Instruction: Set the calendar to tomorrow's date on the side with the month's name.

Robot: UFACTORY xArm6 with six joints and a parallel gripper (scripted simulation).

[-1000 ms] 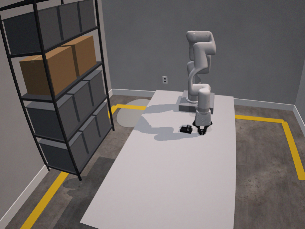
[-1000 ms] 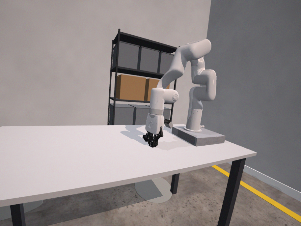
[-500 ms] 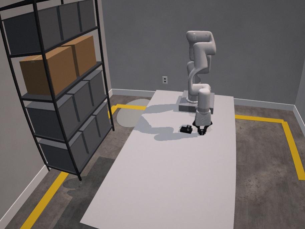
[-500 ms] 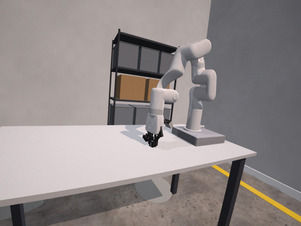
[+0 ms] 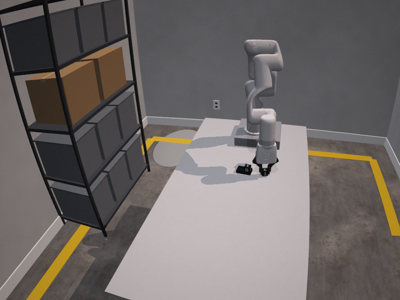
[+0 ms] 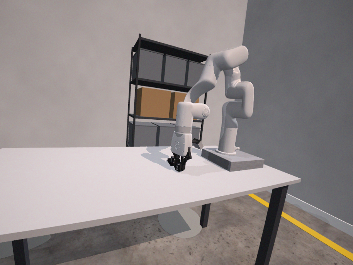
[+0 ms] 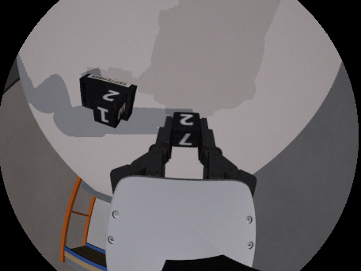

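Leftmost, the tray (image 5: 240,170) (image 6: 170,161) (image 7: 89,93) sits on the bench (image 5: 226,232) (image 6: 85,182) (image 7: 119,24), its long axis running roughly left-right in the top and wrist views, slanting a bit off the line between the fingers. The tray cube (image 5: 247,168) (image 7: 104,113) is at the tray's right half, turned askew, with a corner poking past the edge in the wrist view; not seated square. Right of that, near but apart, the hand (image 5: 265,170) (image 6: 180,165) (image 7: 185,126) is pinching the loose cube (image 5: 264,172) (image 6: 179,167) (image 7: 186,129), a finger on each side. Can't tell if its underside touches the bench. Coming move hinges on this: tray lies to the left of the hand in top and wrist views, so the loose cube likely needs to go left, after some turning to match the slant. Skewed tray cube probably wants squaring up too, else the two may jam. Wrist view gives the SEPTEMBER strip, a 2 and a 7 on the held cube; top view doesn't show the strip but gives a 0 on the tray cube and a 1 on the held one. Exterior view bunches everything, digits unreadable. Date not set, judging by this.

Between the earlier top and exterior pictures and now, no clear change can be made out. Any shift of the end effector (image 5: 264,171) (image 6: 180,165) (image 7: 186,124), right of centre in the top view, or of the black cube (image 5: 264,173) (image 6: 179,168) (image 7: 185,130) between its fingers is too small to tell. The wrist view has no earlier picture to compare.
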